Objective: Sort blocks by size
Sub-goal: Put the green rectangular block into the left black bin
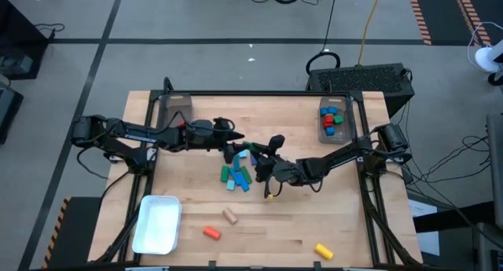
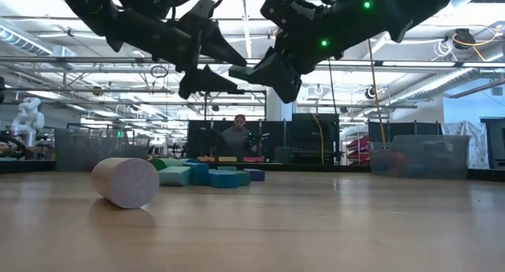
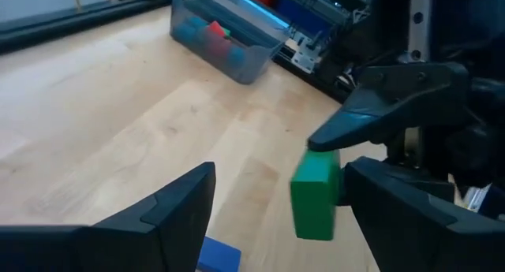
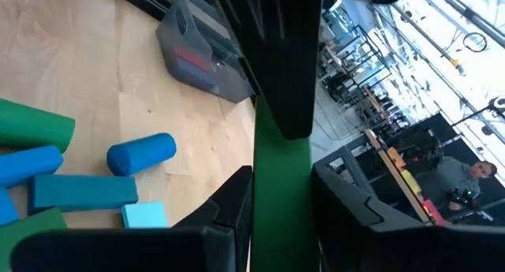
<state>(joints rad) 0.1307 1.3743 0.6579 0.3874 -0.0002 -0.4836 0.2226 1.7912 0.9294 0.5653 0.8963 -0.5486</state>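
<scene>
Right tool (image 1: 253, 151) pinching green block (image 3: 316, 195) above pile; left tool (image 3: 276, 201) spread, seemingly close beside.

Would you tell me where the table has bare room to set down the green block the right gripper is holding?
Bare wood lies between the white tray and the block pile, and between the right gripper and the yellow block. It is crowded at the pile, where the left gripper hovers open.

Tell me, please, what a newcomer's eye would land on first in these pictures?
Probably the right gripper holding a green bar in the air above the table's middle, facing the left gripper with its jaws open. Under them lies a pile of blue and green blocks, and a clear bin of small blocks sits at the far right corner.
</scene>
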